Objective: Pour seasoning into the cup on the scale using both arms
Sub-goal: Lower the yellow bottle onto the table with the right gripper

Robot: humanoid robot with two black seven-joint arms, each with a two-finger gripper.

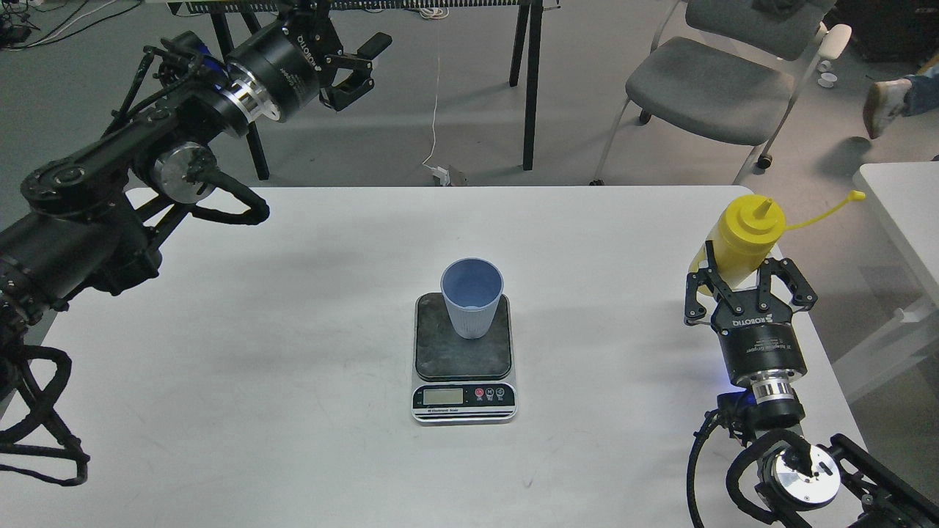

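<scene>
The light blue ribbed cup (472, 297) stands upright on the dark platform of the small digital scale (462, 357) in the middle of the white table (293, 330). My right gripper (741, 277) is shut on the yellow seasoning bottle (744, 233) at the table's right edge. The bottle is upright, nozzle up, and its cap strap (825, 211) sticks out to the right. My left gripper (364, 64) is open and empty, held high beyond the table's far left corner, far from the cup.
A grey chair (704, 81) stands on the floor behind the table at right. A second white table (906, 213) is close to the right of the bottle. Black table legs (530, 81) and a cable are at the back. A person's foot (884, 106) shows far right.
</scene>
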